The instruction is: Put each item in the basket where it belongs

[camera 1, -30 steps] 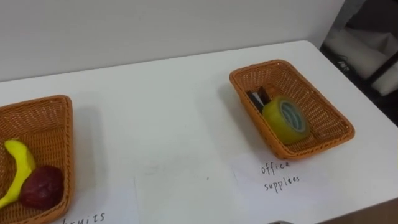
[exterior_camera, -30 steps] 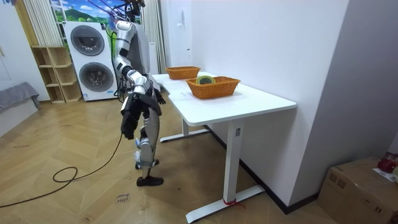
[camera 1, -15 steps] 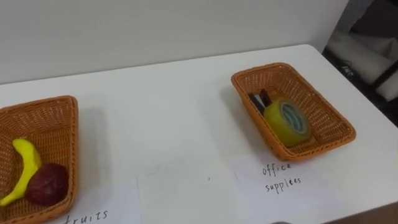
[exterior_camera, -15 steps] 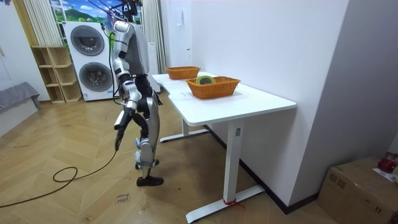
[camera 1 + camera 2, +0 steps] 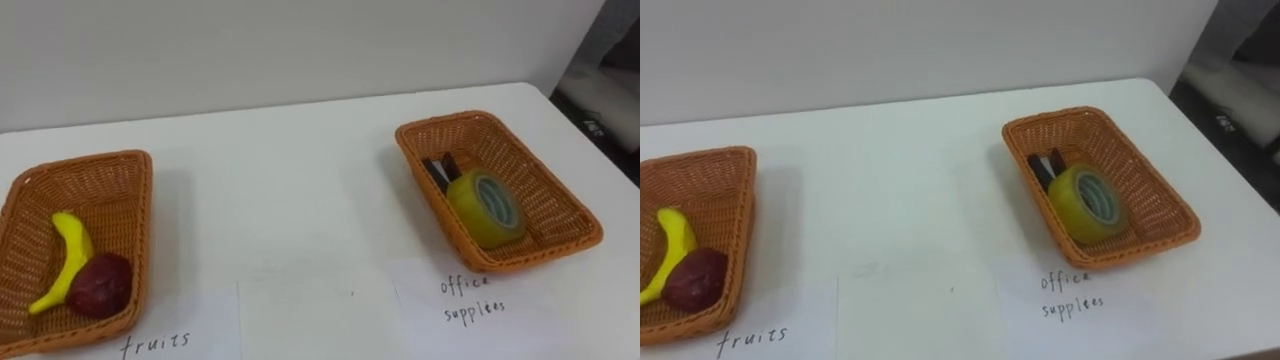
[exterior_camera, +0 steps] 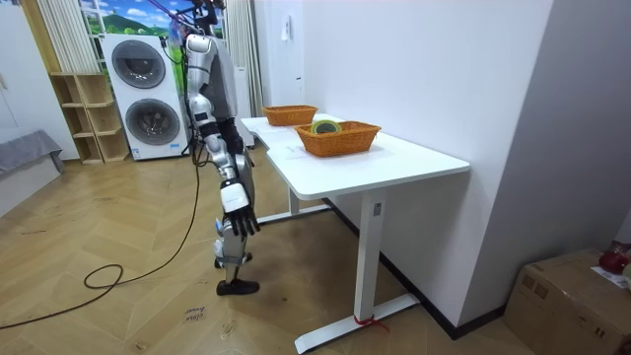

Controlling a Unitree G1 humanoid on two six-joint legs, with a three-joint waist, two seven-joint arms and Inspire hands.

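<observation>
A wicker basket [image 5: 134, 172] at the table's left holds a yellow banana [image 5: 67, 252] and a dark red fruit [image 5: 100, 286]. At the right, a second wicker basket [image 5: 413, 158] holds a yellow tape roll [image 5: 485, 206] and a small dark item [image 5: 437, 170] behind it. In the room view I stand at the long side of the white table [image 6: 394, 163]. My right hand [image 6: 240, 204] hangs beside my thigh, below the tabletop, fingers relaxed and holding nothing.
Handwritten paper labels lie in front of each basket, left [image 5: 150, 340] and right [image 5: 475, 300], with a blank sheet [image 5: 310, 320] between them. The wall runs behind the table. Washing machines [image 6: 143, 99], a shelf [image 6: 84, 118] and a cardboard box [image 6: 572, 296] stand around the room.
My right arm has swung down from beside the table edge to hang at my side. The head camera has shifted, so both baskets sit further right in the view.
</observation>
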